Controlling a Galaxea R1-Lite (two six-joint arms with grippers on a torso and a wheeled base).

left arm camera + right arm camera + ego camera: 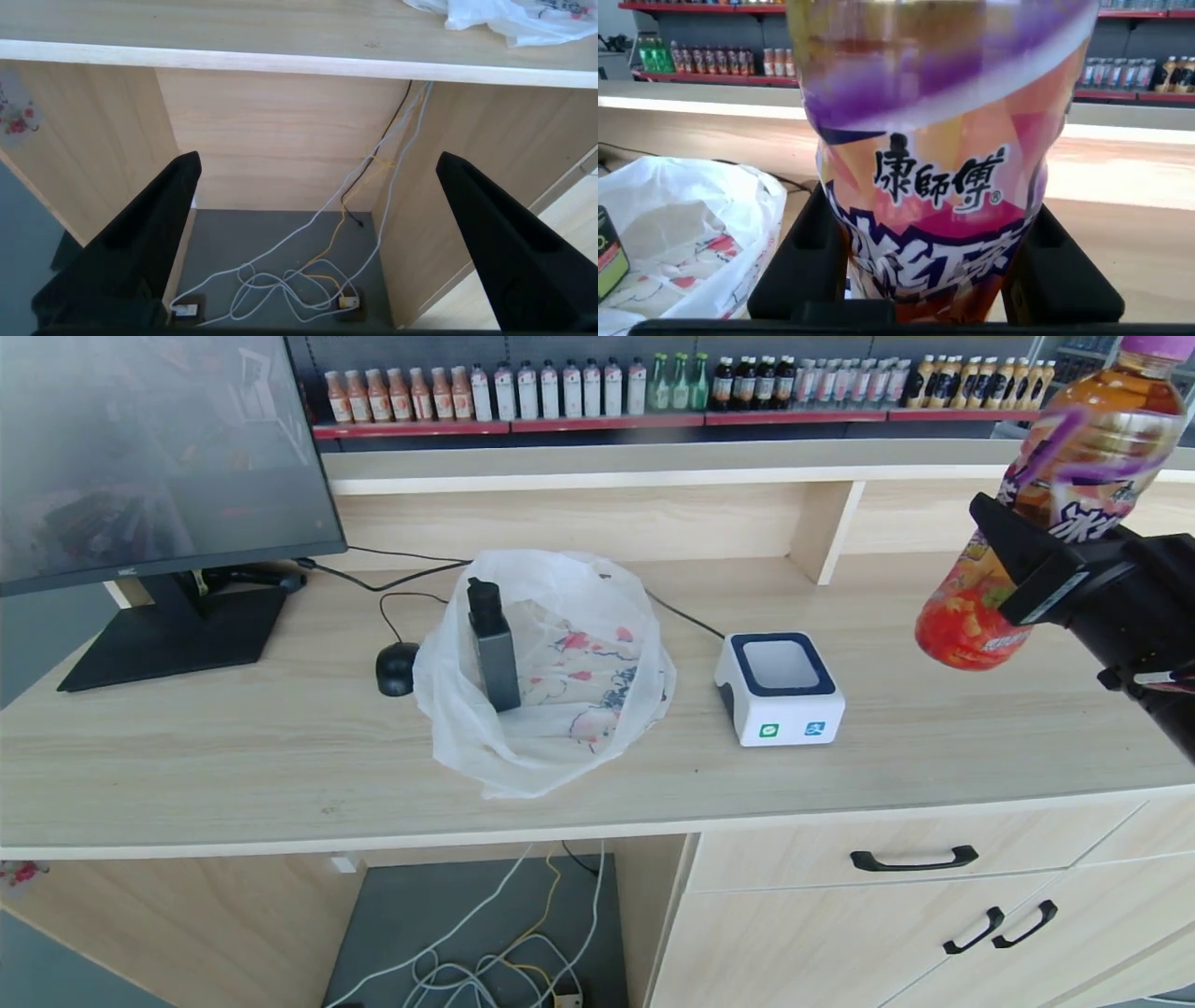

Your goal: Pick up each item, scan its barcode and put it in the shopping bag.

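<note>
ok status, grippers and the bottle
Left gripper open, low in front of the counter. Right gripper shut on the bottle, held above the counter's right end. Scanner sits between bottle and bag.

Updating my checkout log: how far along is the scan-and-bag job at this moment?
Done: a dark grey item already stands in the shopping bag. In hand: the right hand grips a drink bottle, held up to the right of the scanner, not over it. Left, it seems: scan that bottle and bag it. The left hand hangs open in front of the counter.
</note>
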